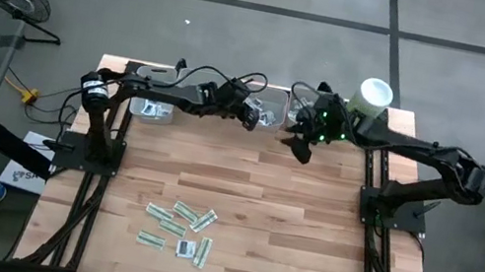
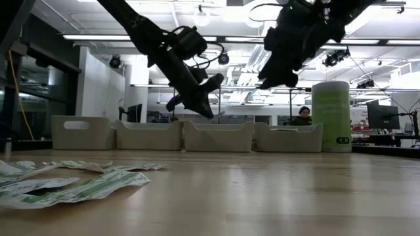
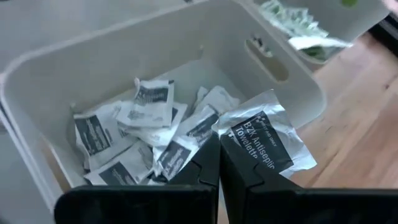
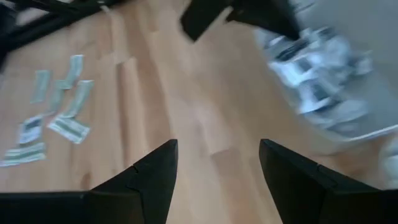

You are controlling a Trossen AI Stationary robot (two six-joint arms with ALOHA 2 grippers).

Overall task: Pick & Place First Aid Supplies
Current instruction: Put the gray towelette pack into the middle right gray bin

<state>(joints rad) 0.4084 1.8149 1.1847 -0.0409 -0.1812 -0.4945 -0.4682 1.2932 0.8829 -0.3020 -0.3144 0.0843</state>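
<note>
Pinching a white sachet (image 3: pixel 266 140) between closed fingers, left gripper (image 1: pixel 251 118) hovers over tray (image 3: pixel 37 81), upper centre; right gripper (image 1: pixel 302 147) gapes empty alongside.

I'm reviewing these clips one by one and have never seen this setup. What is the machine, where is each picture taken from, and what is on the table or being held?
Two dark robot arms work at a wooden table. One picture looks straight down, one looks level across the tabletop, and one camera rides on each wrist. Grey plastic trays line the far edge beside a tall pale green tub. Green-white strip sachets lie loose near the front. The left gripper is shut on a white square towelette sachet over a tray of similar sachets. The right gripper hangs open and empty above bare wood.
</note>
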